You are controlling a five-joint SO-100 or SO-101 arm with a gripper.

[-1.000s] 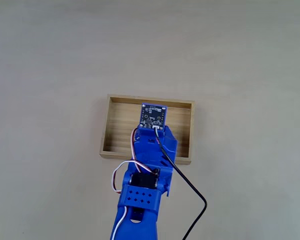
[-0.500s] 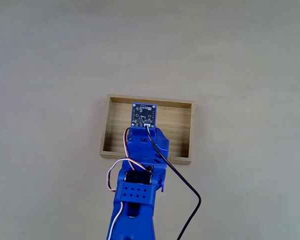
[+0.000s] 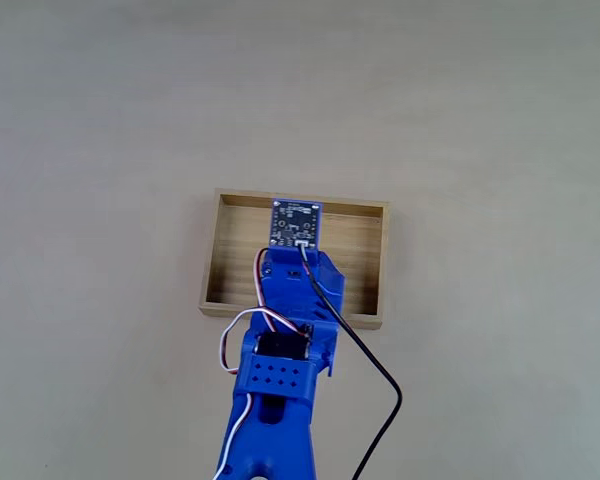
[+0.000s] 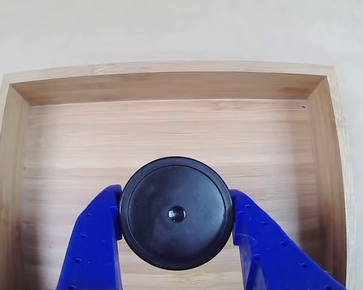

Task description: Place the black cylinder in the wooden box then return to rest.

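Note:
The wooden box [image 3: 365, 262] is a shallow light-wood tray lying mid-table in the fixed view, and its striped floor [image 4: 169, 133] spreads across the other view. The blue arm [image 3: 285, 340] reaches over the box from below, its small circuit board [image 3: 295, 222] above the box's middle; the fingertips are hidden under it there. In the other view the black cylinder [image 4: 175, 212], round with a small dimple in its top, sits between two blue fingers [image 4: 97, 241]. My gripper [image 4: 176, 220] is shut on it, over the box floor.
Bare pale tabletop [image 3: 110, 130] surrounds the box on all sides. A black cable [image 3: 365, 360] trails from the circuit board down to the lower right, and red and white wires [image 3: 242, 335] loop at the arm's left side.
The arm swung left over the box, then edged slightly back right. The circuit board has moved a little toward the box's far wall.

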